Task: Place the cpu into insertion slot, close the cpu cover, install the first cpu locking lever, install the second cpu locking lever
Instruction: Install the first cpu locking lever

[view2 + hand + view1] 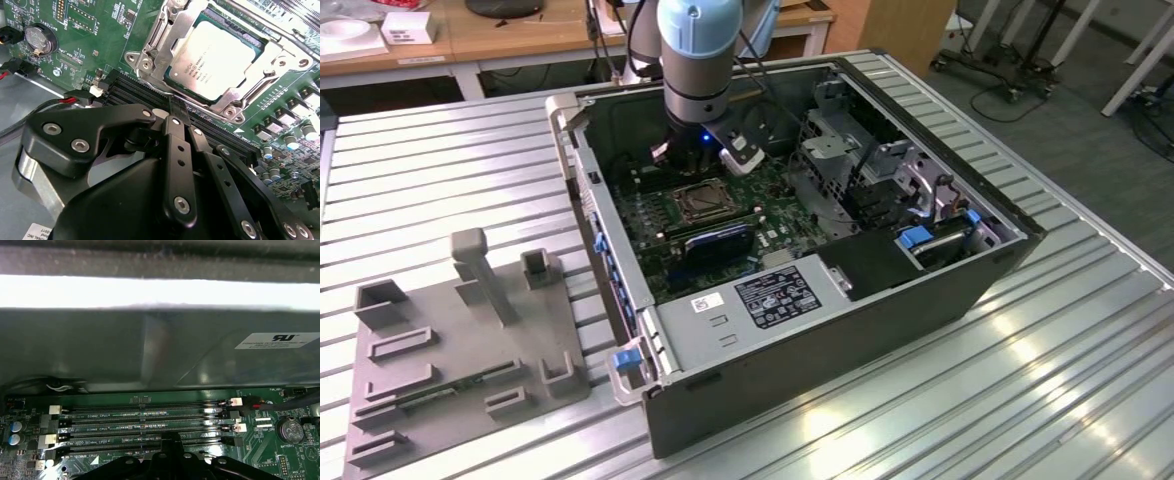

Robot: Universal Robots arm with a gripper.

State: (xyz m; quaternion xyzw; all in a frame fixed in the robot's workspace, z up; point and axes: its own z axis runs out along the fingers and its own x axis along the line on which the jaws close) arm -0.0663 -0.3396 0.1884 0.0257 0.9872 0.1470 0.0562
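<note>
Silvery-tan cpu sits in the socket, cpu cover flat over it. Gripper is pinched together, empty, at the socket's 12 o'clock in the exterior view. Judgement: lever step; keep tips off the cover.

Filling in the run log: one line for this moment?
cpu: seated | cpu cover: down over it | gripper: shut, empty, over memory slots
</note>
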